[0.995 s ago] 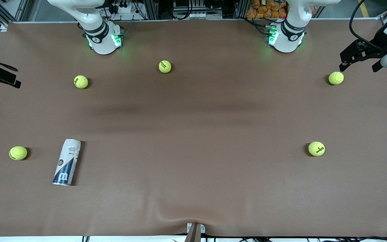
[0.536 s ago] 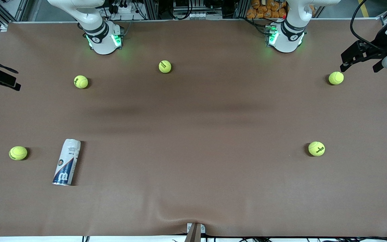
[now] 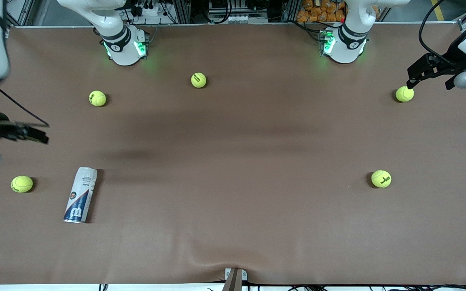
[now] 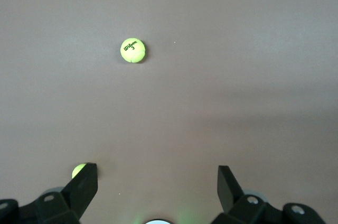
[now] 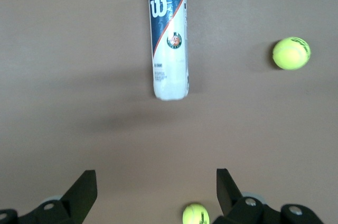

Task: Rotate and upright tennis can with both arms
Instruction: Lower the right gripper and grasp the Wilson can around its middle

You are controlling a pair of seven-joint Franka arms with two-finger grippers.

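Note:
The tennis can (image 3: 80,195), white with a navy and red label, lies on its side on the brown table near the right arm's end; its logo end points toward the front camera. It also shows in the right wrist view (image 5: 169,44). My right gripper (image 3: 39,136) hangs open and empty over the table at that end, apart from the can; its open jaws show in its wrist view (image 5: 156,182). My left gripper (image 3: 428,85) is open and empty over the left arm's end of the table, by a tennis ball (image 3: 404,93); its wrist view (image 4: 157,179) shows bare table between the jaws.
Tennis balls (image 3: 381,178) lie scattered: one beside the can (image 3: 22,184), two nearer the bases (image 3: 97,98) (image 3: 198,80), two toward the left arm's end. The right wrist view shows two balls (image 5: 291,53) (image 5: 196,214); the left wrist view shows two (image 4: 132,50) (image 4: 78,170).
The right arm has swung into view and its gripper has moved from the table's edge toward the can. The left gripper has shifted slightly toward the ball beside it. The can has not moved.

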